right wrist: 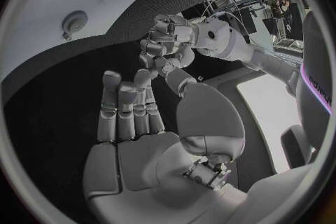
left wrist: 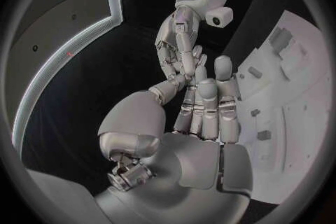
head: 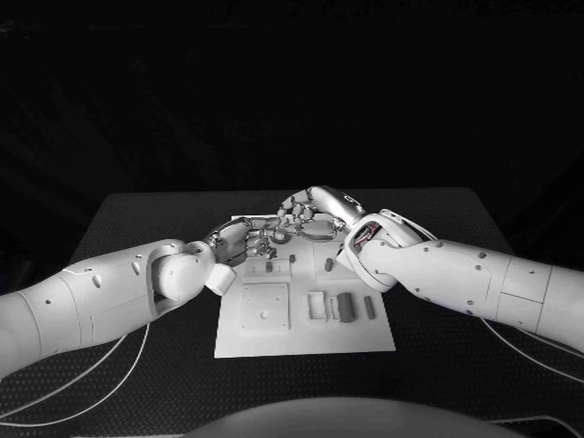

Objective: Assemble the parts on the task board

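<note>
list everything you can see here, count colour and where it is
black table: one, black, under everything
white task board plate: one, white, middle of the table, before the robot
small grey parts: several, grey, on the board's near right area; exact count unclear
raised square panel: one, white, on the board's near left area
thin white cables: a few, white, trailing from the arms over the table
left hand: one, silver, above the board's far end, fingertips meeting the right hand
right hand: one, silver, above the board's far end; whether anything is held between the hands is unclear
</note>
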